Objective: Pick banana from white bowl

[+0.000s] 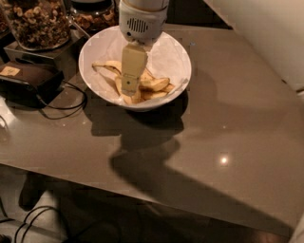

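The white bowl (pixel 183 57) stands at the back of the brown table, lined with white paper. Several yellow bananas lie in it. The long curved banana (pixel 110 66) lies at the left with its thin stem pointing left. Shorter bananas (pixel 156 84) lie at the right. My gripper (pixel 129 92) reaches straight down into the bowl, its tip among the bananas at the middle, over the long banana. It hides part of the fruit.
Two glass jars of nuts (pixel 35 21) (pixel 92 14) stand behind and left of the bowl. A black device (pixel 28 78) with cables lies left of it. The table's front edge runs along the bottom. A white surface (pixel 266 33) rises at the upper right.
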Motion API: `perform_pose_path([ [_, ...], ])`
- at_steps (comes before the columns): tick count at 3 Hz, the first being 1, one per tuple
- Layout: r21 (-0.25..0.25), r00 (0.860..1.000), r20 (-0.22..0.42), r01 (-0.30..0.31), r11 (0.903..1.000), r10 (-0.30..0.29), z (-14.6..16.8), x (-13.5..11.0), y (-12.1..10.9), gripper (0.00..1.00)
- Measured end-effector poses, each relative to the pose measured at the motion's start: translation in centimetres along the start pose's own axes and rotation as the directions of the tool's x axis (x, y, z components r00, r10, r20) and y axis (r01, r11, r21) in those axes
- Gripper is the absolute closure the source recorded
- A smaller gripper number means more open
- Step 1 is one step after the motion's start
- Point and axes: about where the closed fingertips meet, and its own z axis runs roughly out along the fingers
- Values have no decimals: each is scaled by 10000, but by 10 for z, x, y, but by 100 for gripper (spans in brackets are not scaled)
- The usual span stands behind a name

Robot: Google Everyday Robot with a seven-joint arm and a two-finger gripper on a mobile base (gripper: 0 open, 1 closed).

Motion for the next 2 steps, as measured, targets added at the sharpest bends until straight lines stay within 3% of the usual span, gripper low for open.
perform_pose_path([
  [2,-204,9980,131,-615,9979,618,4,-10,-3,27],
])
